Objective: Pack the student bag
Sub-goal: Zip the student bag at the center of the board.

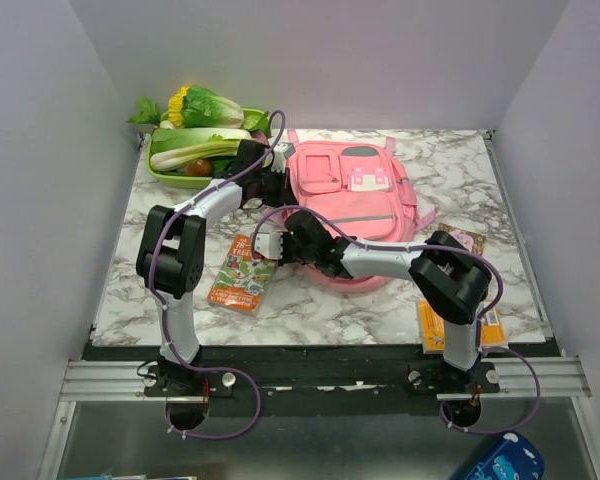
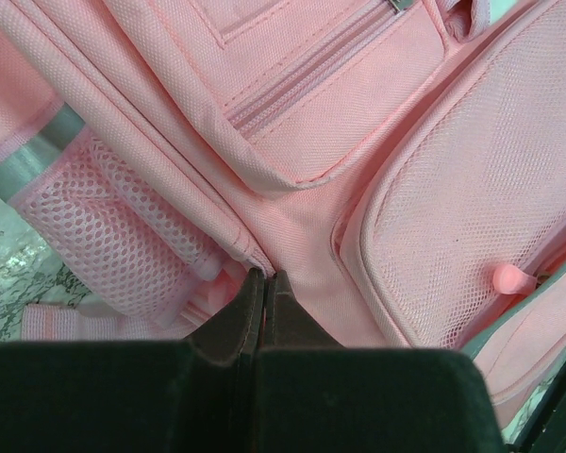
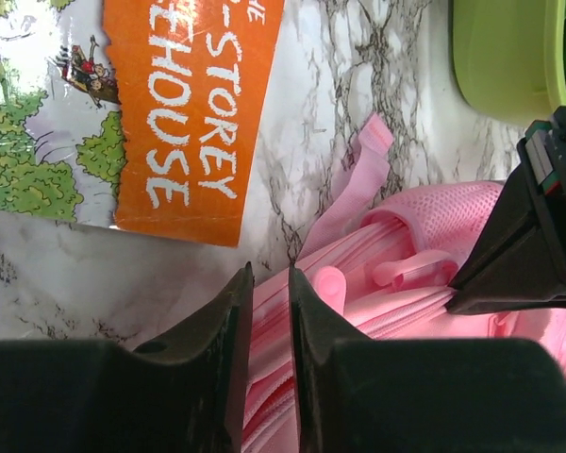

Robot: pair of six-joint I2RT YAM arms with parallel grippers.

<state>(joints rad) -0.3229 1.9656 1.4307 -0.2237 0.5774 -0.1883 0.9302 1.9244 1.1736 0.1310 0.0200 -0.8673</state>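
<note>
The student bag, a big pink backpack with a grey-and-white patch, lies flat mid-table. My left gripper is at its left edge. In the left wrist view the gripper is shut, pinching a fold of the bag's fabric beside a mesh side pocket. My right gripper is at the bag's near-left corner. In the right wrist view the gripper is closed to a narrow gap on the pink zip edge. A pink zip puller lies just right of it. The left gripper's finger also shows there.
An orange picture book lies left of the bag, and shows in the right wrist view. A green tray of vegetables stands at the back left. An orange packet and a small brownish, patterned book or card lie at the right.
</note>
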